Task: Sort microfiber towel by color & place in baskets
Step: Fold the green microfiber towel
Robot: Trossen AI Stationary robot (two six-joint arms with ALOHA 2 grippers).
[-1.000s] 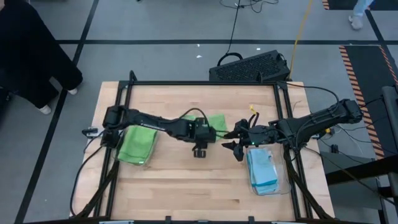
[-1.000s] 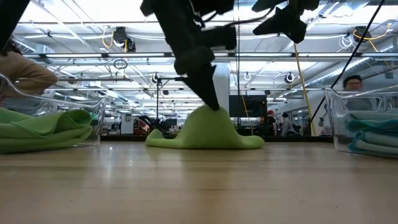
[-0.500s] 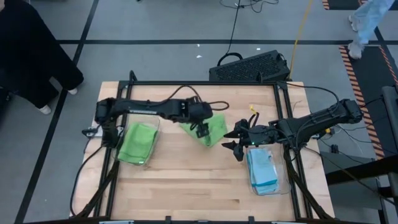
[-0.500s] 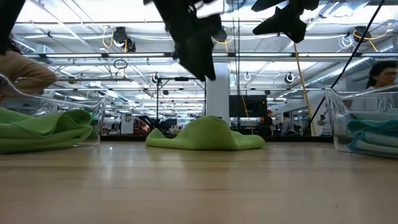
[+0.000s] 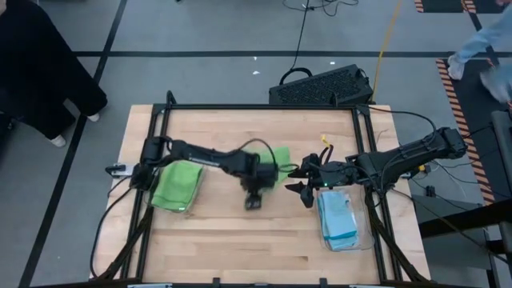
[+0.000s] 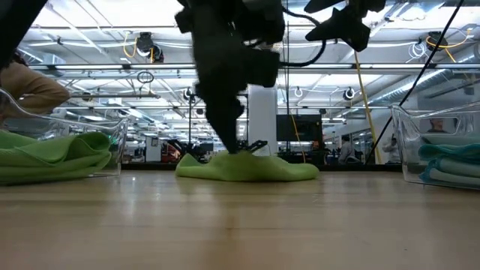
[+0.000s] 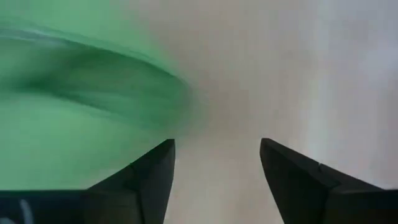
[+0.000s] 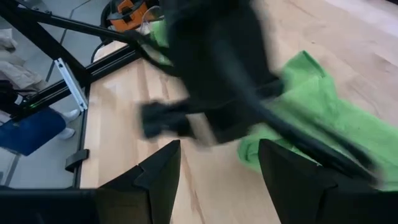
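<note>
Low view showed the left gripper (image 6: 244, 146), fingers apart, low at the loose green towel (image 6: 251, 166) mid-table. It ought to close on a thick fold, then carry it to the left basket (image 5: 194, 180). The right gripper (image 5: 302, 182) waited open near the blue-filled basket (image 5: 364, 228).

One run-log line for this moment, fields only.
left pincer: open, down at loose green towel | right pincer: open, idle, raised | green bin: filled | blue bin: filled
</note>
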